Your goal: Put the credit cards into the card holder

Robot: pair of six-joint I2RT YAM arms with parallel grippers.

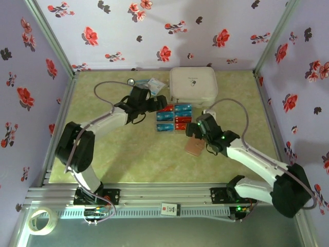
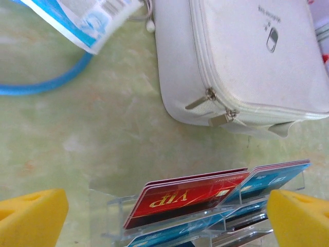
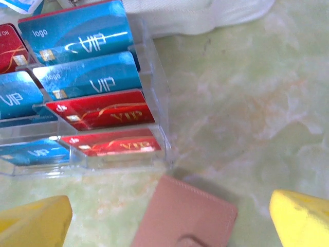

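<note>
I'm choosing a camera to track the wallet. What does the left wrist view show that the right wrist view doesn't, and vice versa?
Left wrist adds: zip pulls on the white case and a blue cable. Right wrist adds: the pinkish card holder, lying flat near the clear stand. Both share: red and blue credit cards standing in that stand, part of the case, and the green table.

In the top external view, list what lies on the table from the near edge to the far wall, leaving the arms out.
card holder → credit cards, standing in a clear rack → white zip case
</note>
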